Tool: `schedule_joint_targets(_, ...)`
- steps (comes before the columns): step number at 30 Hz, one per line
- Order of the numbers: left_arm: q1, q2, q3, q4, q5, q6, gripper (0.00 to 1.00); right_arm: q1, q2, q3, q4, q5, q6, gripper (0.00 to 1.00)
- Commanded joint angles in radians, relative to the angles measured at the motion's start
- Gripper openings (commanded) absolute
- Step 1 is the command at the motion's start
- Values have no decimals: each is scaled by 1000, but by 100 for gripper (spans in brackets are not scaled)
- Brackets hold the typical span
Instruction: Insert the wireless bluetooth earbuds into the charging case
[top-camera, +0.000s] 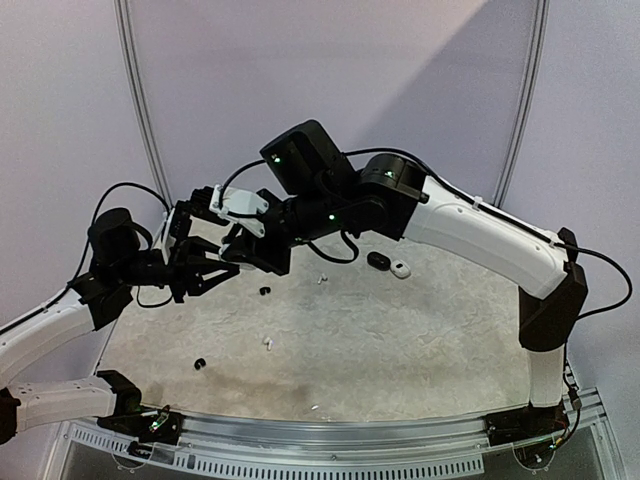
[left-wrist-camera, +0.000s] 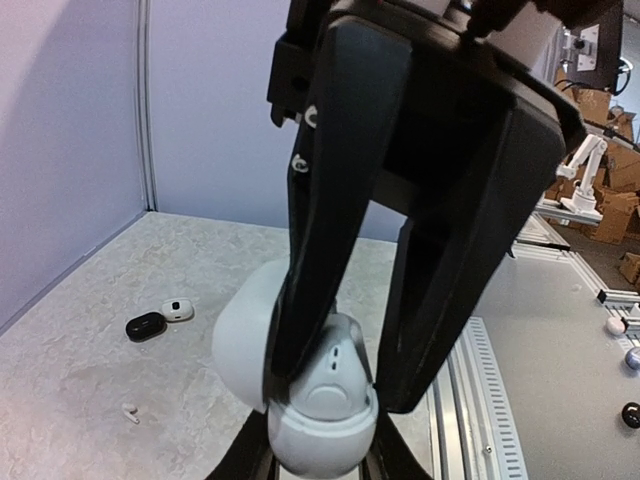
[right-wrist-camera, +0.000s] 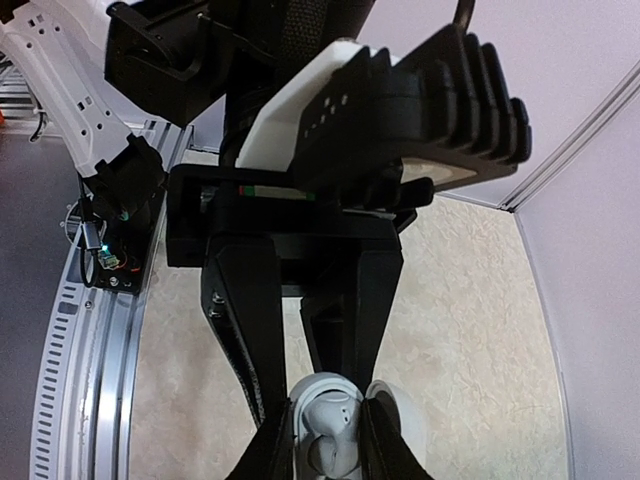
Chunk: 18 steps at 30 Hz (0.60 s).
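Left wrist view: the white case (left-wrist-camera: 325, 410) was gripped by the left claw (left-wrist-camera: 320, 462) and held clear of the table (left-wrist-camera: 80, 350), presumably for loading; whether the straddling right claw (left-wrist-camera: 340, 388) clamped it could not be told; loose earbuds (top-camera: 268, 343) were seen scattered on the table

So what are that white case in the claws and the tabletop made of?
White charging case: probably moulded plastic, smooth and slightly glossy, with soft highlights on its rounded shell. Tabletop: matte, beige with grey mottling, like stone or a stone-print laminate; the look cannot settle which.
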Motion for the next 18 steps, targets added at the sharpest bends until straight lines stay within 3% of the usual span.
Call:
schedule_joint_targets(1, -16, -22, 1, 77, 28, -2, 0, 1, -23, -51, -31, 3, 24, 20)
schedule_joint_targets(5, -16, -20, 1, 75, 30, -1, 0, -1, -27, -55, -31, 10, 33, 21)
schedule_joint_targets(13, -17, -19, 1, 74, 34, 5, 0, -16, -40, -55, 0, -9, 60, 32)
schedule_joint_targets(18, -16, -20, -7, 73, 37, 12, 0, -22, -52, -55, 33, -33, 75, 33)
